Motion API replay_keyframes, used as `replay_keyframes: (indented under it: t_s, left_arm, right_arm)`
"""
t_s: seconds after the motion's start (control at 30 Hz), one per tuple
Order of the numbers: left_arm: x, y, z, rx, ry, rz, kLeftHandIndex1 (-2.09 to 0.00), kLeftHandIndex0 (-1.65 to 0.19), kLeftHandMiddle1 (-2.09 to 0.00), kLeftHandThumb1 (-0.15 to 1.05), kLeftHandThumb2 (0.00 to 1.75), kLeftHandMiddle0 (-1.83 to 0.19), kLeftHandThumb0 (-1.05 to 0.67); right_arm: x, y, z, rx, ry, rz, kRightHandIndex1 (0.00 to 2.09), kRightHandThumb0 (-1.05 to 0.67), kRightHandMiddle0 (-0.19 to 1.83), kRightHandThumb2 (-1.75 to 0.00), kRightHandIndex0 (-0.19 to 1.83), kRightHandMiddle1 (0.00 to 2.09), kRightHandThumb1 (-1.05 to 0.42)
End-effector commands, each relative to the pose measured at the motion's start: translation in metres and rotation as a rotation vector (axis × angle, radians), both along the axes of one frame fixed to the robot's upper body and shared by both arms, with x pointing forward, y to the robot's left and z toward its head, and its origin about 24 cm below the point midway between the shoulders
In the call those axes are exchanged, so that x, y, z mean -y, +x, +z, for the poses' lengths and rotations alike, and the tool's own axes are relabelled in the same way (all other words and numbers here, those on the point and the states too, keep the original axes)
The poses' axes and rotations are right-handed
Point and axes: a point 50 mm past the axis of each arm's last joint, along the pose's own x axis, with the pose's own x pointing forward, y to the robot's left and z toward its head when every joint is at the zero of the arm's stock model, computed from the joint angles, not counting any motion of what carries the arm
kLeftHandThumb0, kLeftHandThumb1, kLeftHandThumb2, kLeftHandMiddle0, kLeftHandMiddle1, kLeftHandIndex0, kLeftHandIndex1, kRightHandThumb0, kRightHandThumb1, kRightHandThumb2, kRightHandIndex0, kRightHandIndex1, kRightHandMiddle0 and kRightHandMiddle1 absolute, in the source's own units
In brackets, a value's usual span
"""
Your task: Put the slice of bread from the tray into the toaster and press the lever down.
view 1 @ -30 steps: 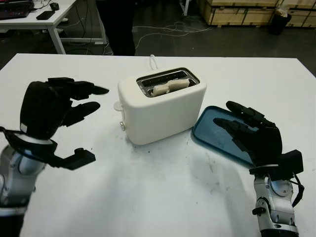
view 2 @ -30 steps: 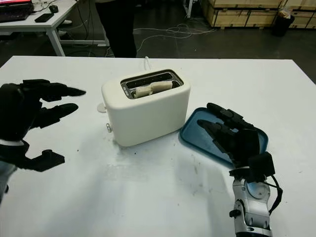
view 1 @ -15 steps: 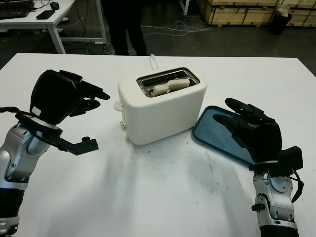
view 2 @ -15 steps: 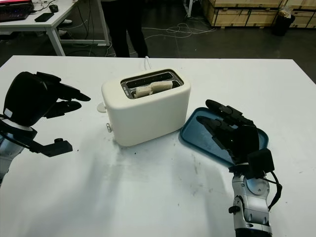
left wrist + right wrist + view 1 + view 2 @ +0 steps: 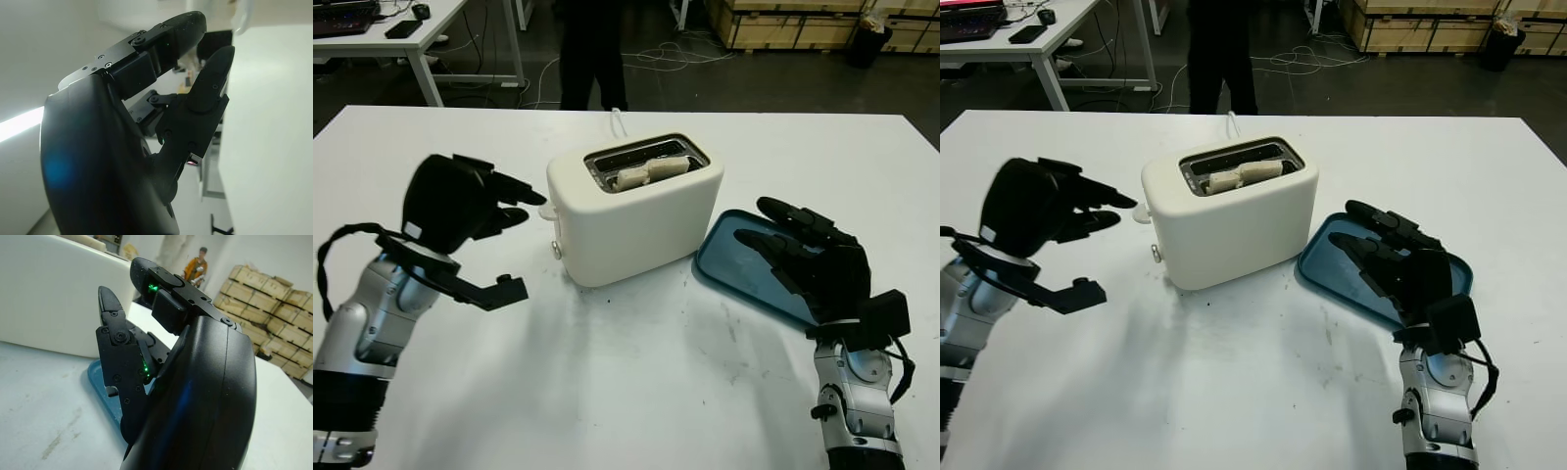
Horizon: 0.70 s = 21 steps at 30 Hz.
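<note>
A white toaster (image 5: 636, 215) stands mid-table with the slice of bread (image 5: 651, 171) lying low in its slot. Its white lever (image 5: 548, 209) sticks out of the left end, with a small knob (image 5: 555, 250) below it. My left hand (image 5: 527, 208) is mostly closed just left of the lever, fingertips pointing at it and a little short of touching. In the left wrist view the fingers (image 5: 210, 68) face the toaster's pale wall (image 5: 274, 127). The blue tray (image 5: 736, 266) lies right of the toaster with nothing on it. My right hand (image 5: 756, 223) hovers open over it.
A person (image 5: 592, 49) stands just behind the table's far edge. The toaster's white cord (image 5: 619, 119) runs off the back. A desk (image 5: 391, 34) stands at the back left and wooden crates (image 5: 793, 20) at the back right. Bare white tabletop (image 5: 626, 372) lies in front.
My left hand has moved right and turned toward the toaster's left end, nearing the lever. The right hand has barely shifted. The person behind the table walked to the right.
</note>
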Motion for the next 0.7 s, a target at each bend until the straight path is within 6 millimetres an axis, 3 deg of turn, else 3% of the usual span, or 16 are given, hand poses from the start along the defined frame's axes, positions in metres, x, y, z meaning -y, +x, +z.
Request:
replay_keyframes:
  t_s: [0.0,0.33,0.67]
  left_arm:
    - [0.0009,0.0017,-0.0063,-0.012,-0.007,0.010,-0.03,-1.34,-1.08,0.69,0.00,-1.15,-0.15]
    - [0.0047,0.0048,-0.0117,-0.030,-0.031,0.023,-0.04,-1.37,-1.11,0.67,0.00,-1.12,-0.14]
    - [0.0040,0.0055,-0.0102,-0.035,-0.034,0.020,-0.03,-1.38,-1.16,0.64,0.00,-1.14,-0.13]
  right_arm:
    - [0.0010,0.0010,0.0024,0.035,0.001,-0.003,0.07,-0.22,0.95,0.00,1.08,0.00,-0.91]
    - [0.0002,0.0020,0.0013,0.035,-0.025,0.013,0.14,-0.20,1.04,-0.01,1.17,0.03,-0.92]
    - [-0.0003,0.0013,-0.0004,0.026,-0.017,0.027,0.20,-0.19,1.04,-0.01,1.12,0.01,-0.92]
